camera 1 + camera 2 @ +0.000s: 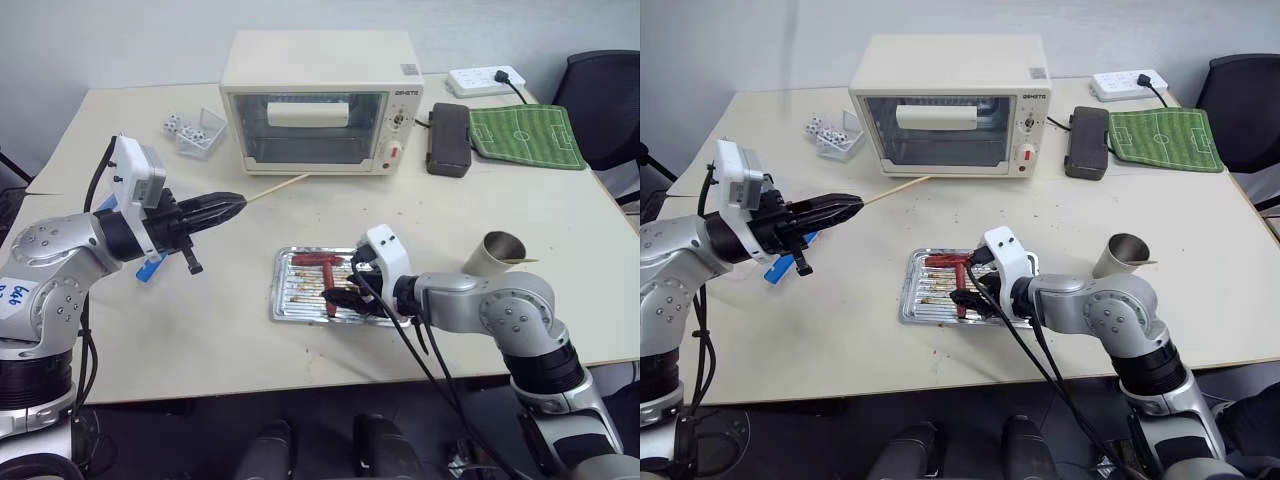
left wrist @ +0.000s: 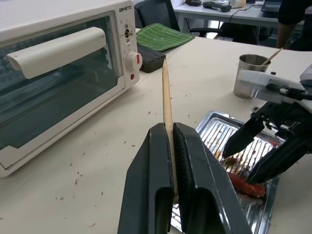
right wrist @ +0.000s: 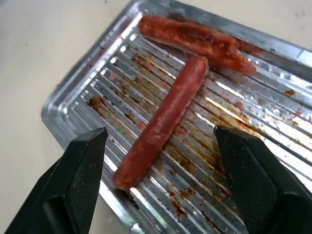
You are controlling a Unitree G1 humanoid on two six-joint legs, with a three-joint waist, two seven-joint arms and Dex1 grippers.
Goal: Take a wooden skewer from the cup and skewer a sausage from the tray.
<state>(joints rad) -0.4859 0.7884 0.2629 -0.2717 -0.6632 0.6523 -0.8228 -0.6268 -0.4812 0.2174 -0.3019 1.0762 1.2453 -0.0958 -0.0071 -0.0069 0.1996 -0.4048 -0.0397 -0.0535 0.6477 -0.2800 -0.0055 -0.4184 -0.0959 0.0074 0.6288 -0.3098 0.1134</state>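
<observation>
My left gripper (image 1: 232,206): jaws pinching wooden skewer (image 1: 280,187), tip toward 2 o'clock. My right gripper (image 3: 163,161): jaws spread, straddling sausage (image 3: 163,119) in tray (image 3: 73,92).

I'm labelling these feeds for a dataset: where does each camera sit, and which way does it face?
Head eyes: look forward and down over the table; both arms show.
Left wrist: looks along the left hand, shut on the wooden skewer, toward the toaster oven.
Right wrist: looks down between the open right hand onto a sausage.
All views share the tray.
</observation>
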